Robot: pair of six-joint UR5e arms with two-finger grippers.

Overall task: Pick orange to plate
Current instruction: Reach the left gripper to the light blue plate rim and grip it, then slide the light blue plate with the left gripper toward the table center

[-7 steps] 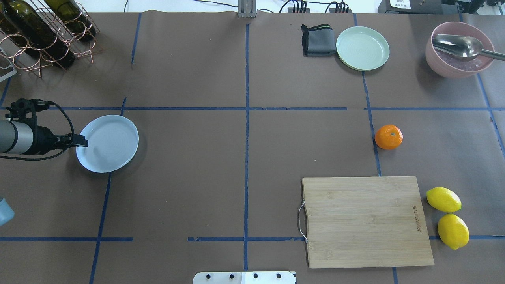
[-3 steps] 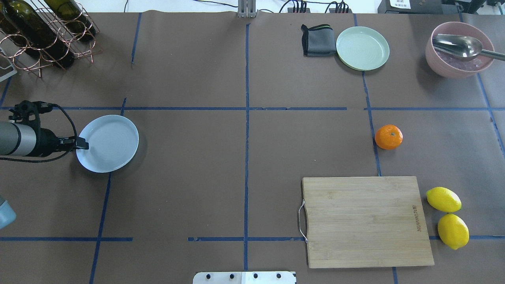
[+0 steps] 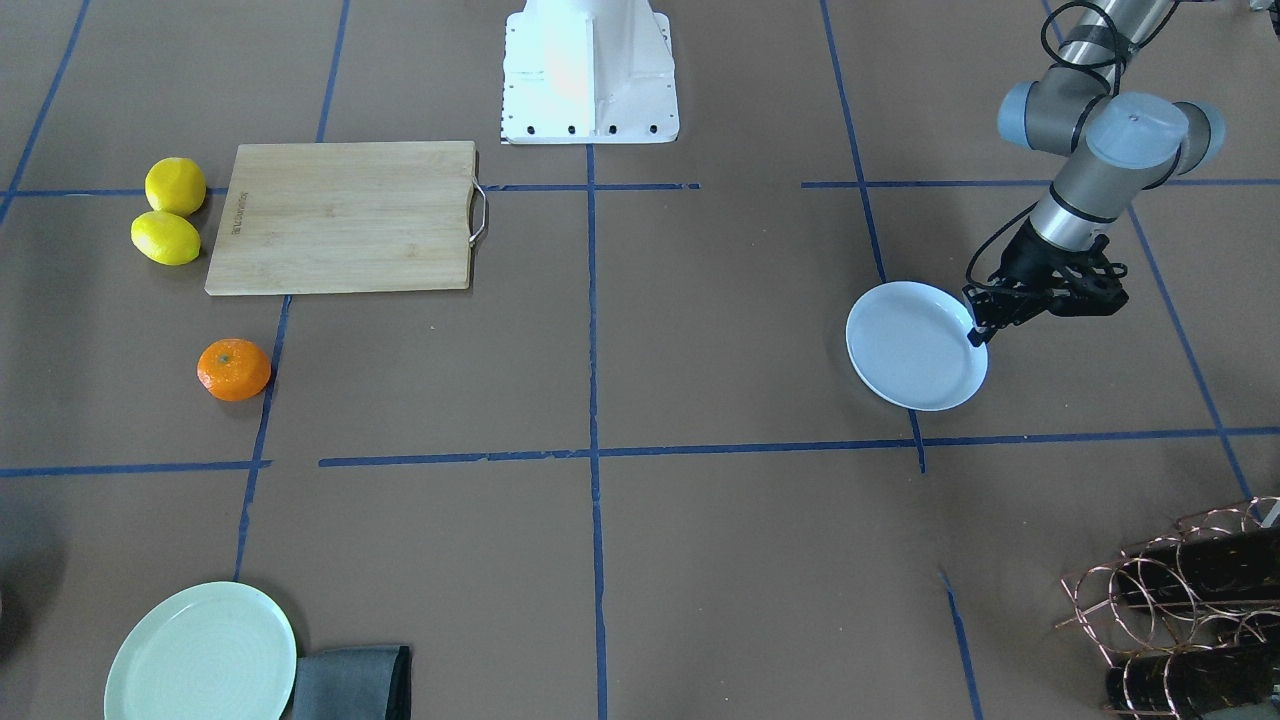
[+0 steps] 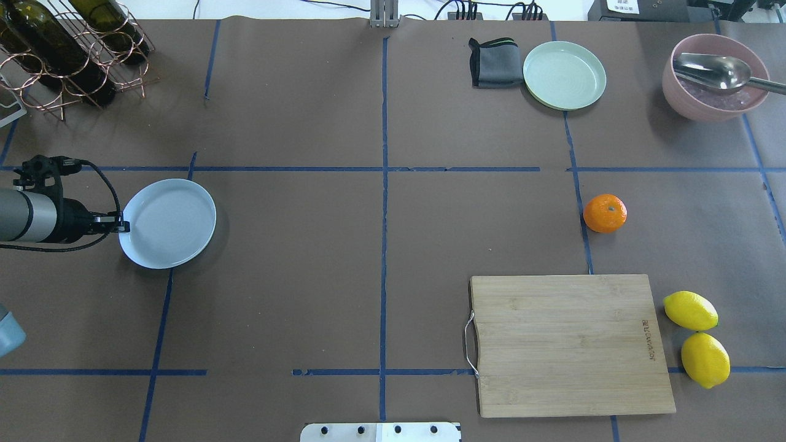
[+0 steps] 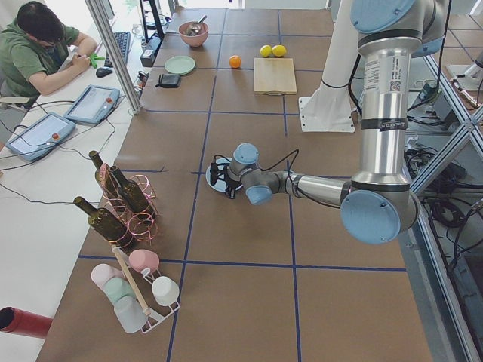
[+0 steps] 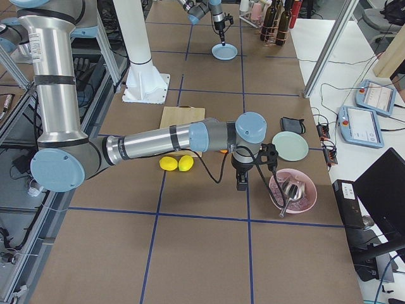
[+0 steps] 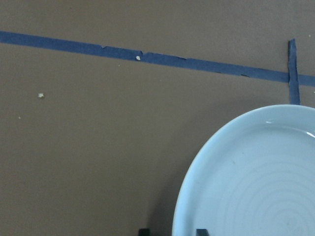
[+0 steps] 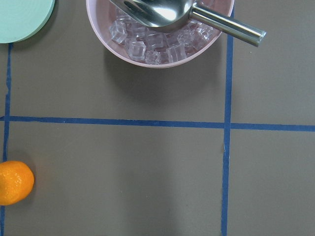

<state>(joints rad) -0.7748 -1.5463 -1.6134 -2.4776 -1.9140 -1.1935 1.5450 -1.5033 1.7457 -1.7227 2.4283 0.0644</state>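
the table is covered in matte brown paper gridded with blue tape. a rectangular bamboo board with a wire handle lies flat on the right side. the plate, round, glossy pale blue-white with faint rings and a raised rim, sits far over on the left side. the orange, a slightly flattened, dimpled sphere with a green stem dot, rests on the paper against a tape line just beyond the board, well apart from the plate. the left gripper is at the plate's near rim; the left wrist view shows its two dark fingertips nearly closed, one on each side of the rim, and they are cut off by the lower edge there. the right gripper appears only in the exterior right view, hanging near a pink bowl; whether its fingers are spread or pressed together i cannot tell. in that view the arm hides most of the orange, while the right wrist view catches it at the left edge.
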